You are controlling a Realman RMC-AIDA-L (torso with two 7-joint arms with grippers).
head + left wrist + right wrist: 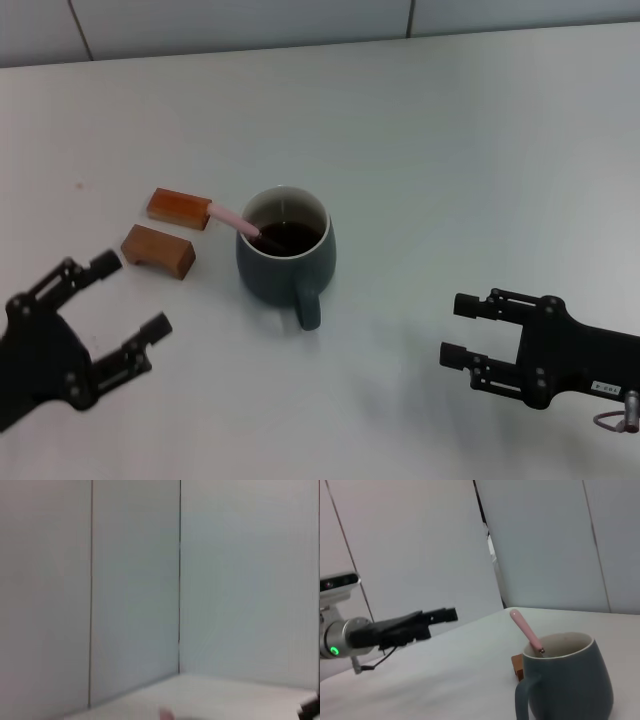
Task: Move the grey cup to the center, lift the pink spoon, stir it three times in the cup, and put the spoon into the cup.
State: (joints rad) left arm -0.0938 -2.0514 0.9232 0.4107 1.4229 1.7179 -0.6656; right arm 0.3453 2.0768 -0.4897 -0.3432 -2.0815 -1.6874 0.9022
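The grey cup (285,257) stands upright near the table's middle, handle toward me, dark liquid inside; the right wrist view shows the grey cup (570,680) from the side. The pink spoon (233,221) leans in the cup, its pink handle sticking out over the rim toward the left; the pink spoon (525,630) also rises above the rim in the right wrist view. My left gripper (127,302) is open, low left of the cup, holding nothing. My right gripper (458,330) is open to the cup's right, empty.
Two brown wooden blocks (180,208) (158,251) lie just left of the cup; one wooden block (517,665) peeks out behind the cup in the right wrist view. The left arm (395,629) shows far off there. White wall panels stand behind the table.
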